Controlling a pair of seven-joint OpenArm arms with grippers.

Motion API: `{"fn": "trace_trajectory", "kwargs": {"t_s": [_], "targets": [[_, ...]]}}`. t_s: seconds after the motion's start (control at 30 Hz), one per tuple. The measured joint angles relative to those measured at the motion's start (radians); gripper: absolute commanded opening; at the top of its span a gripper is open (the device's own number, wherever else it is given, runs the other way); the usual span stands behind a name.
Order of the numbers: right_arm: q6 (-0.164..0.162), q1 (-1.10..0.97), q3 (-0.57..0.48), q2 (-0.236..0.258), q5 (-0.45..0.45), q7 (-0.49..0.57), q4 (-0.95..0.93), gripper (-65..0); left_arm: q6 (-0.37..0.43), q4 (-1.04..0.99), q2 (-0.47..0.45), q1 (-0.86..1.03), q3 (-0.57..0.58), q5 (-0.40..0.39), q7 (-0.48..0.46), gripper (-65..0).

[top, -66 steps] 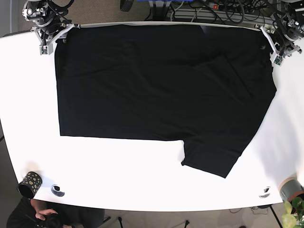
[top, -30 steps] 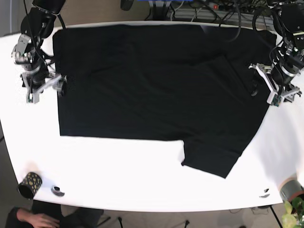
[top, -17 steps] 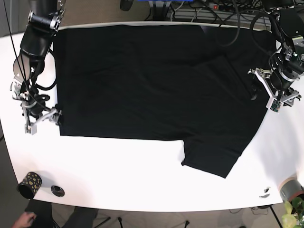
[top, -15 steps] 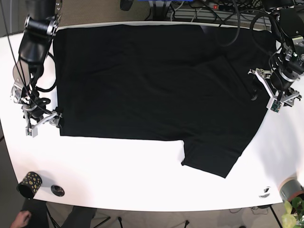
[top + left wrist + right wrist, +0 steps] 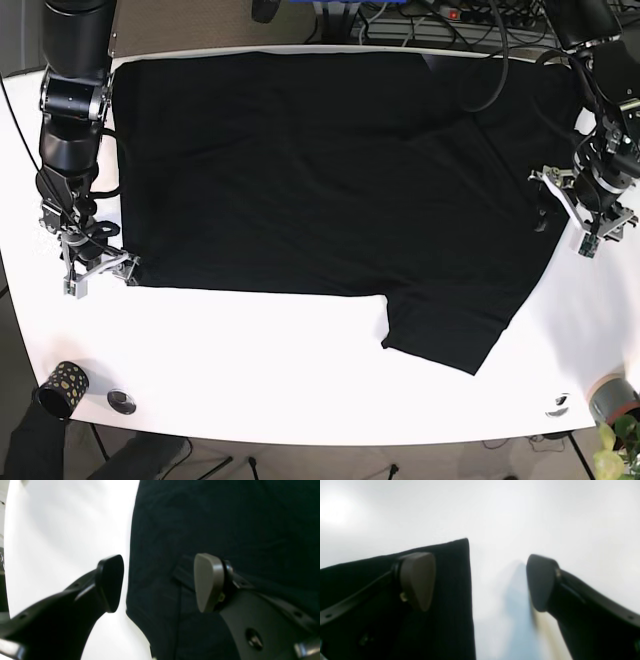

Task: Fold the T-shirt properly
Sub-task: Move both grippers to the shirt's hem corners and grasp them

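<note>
With both jaws spread wide, my right gripper (image 5: 480, 582) straddles the near-left corner of the black T-shirt (image 5: 330, 180), holding nothing | my left gripper (image 5: 158, 583) gapes over the shirt's right edge, one finger above cloth, one above white surface (image 5: 250, 360) | shirt lies spread flat across surface.

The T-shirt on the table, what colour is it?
Plain black, no visible print. The T-shirt shows best in the base view, spread on the white table.
</note>
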Motion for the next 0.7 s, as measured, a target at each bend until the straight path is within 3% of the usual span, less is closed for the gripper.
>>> {"fn": "trace_trajectory", "kwargs": {"t_s": [0.17,0.33,0.47,0.63,0.7], "targets": [[-0.010,0.004,0.002,-0.031,0.001,0.033,0.000,-11.4,0.000,-0.004,0.000,-0.013,0.000,-0.002,-0.002,-24.2],[-0.007,0.008,0.001,-0.067,0.008,0.044,0.002,-21.6,0.000,-0.018,-0.001,-0.029,0.029,0.006,-0.002,-24.0],[-0.007,0.008,0.000,-0.071,0.011,0.042,0.001,-36.8,-0.003,-0.075,0.005,-0.074,0.066,0.076,-0.014,-23.6],[-0.009,0.005,0.000,-0.069,0.008,0.032,0.000,-63.6,0.001,-0.211,0.046,-0.173,0.095,0.195,0.001,-23.5],[-0.007,0.005,0.000,-0.072,0.012,0.027,0.000,-65.0,0.000,-0.264,0.066,-0.222,0.101,0.208,-0.002,-23.5]]}}
